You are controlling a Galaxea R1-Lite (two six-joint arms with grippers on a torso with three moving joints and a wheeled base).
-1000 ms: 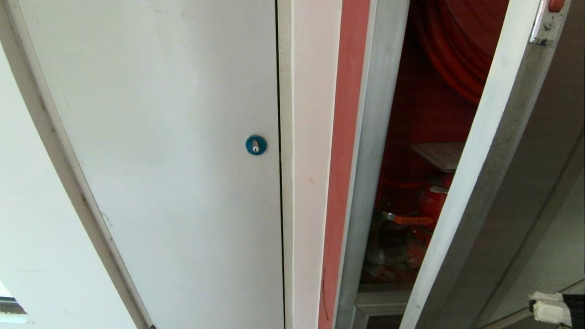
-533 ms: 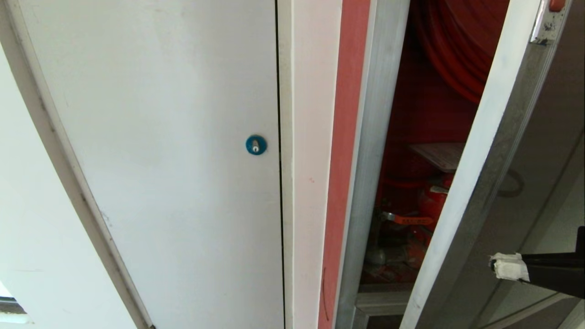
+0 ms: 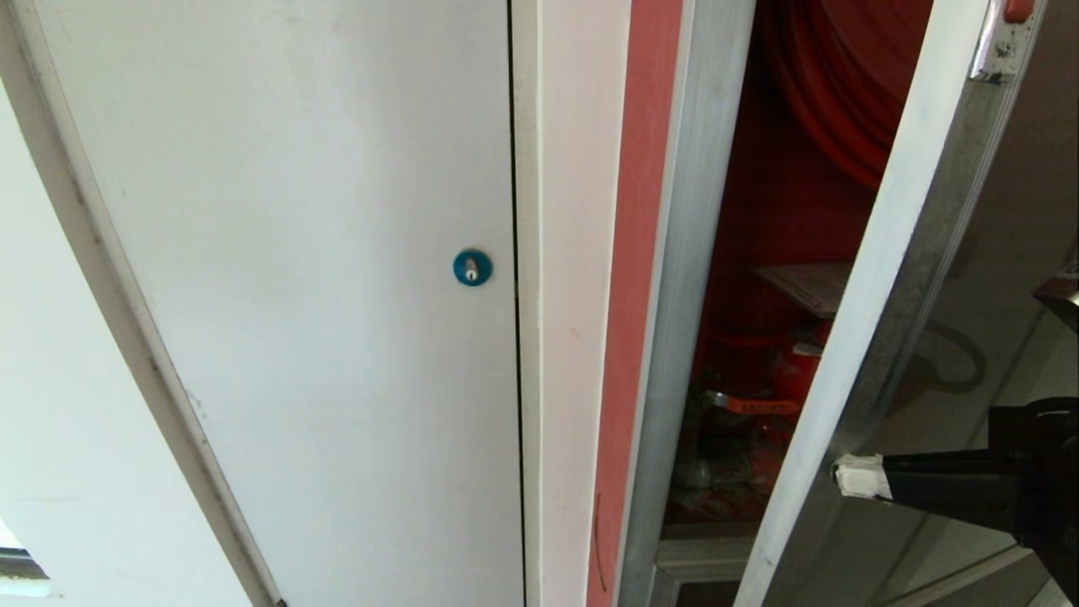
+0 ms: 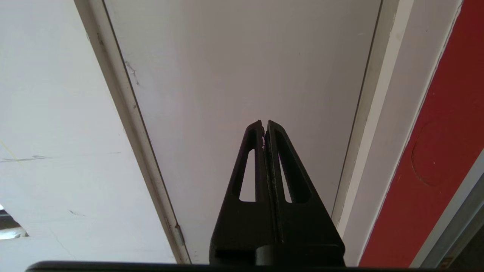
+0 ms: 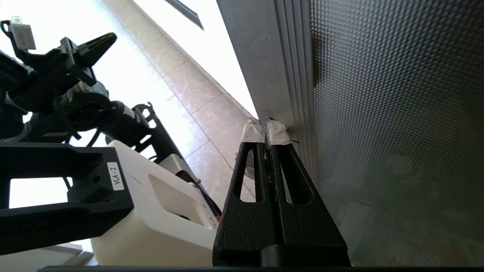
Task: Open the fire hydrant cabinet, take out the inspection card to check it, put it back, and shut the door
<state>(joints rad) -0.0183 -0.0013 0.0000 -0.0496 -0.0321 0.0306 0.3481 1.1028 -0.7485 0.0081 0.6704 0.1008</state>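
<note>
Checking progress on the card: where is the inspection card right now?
In the head view, the inspection card lies inside the cabinet, above the red valve, partly hidden by the door.

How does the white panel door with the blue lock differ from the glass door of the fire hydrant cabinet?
The white panel door is shut and flush in its frame; the glass door stands ajar, showing the red inside of the cabinet. The white panel door is plain and opaque; the glass door is dark tinted glass in a silver frame. Only the glass door has the right pincer at its edge.
</note>
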